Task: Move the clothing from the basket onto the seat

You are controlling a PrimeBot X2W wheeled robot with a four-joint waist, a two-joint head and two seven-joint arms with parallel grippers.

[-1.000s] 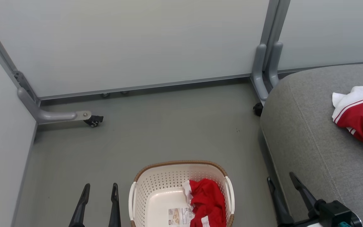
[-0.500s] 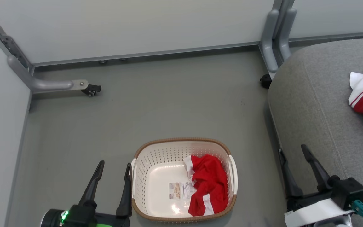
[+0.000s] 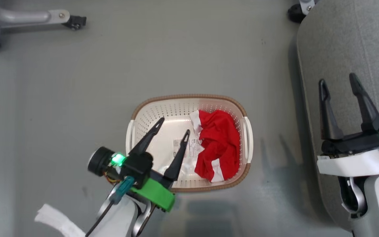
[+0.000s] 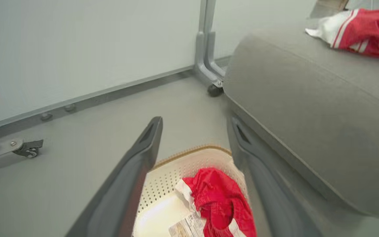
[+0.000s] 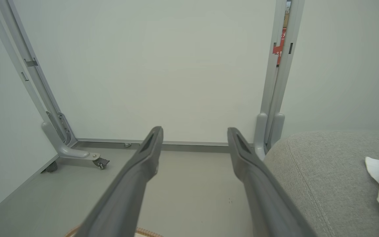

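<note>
1. Clothing, a crumpled red garment with white bands, lies in the right half of the basket, against its right wall.
2. The basket stands on the grey floor, near the left edge of the seat.
3. The left tool hangs over the basket's left half, fingers apart and empty.
4. The right tool hangs over the seat's left edge, fingers apart and empty.
5. A second red-and-white garment lies on top of the seat.

The basket stands on the floor, left of the seat. In the basket's right half lies one garment, a label just left of it; a second garment lies on the seat.
</note>
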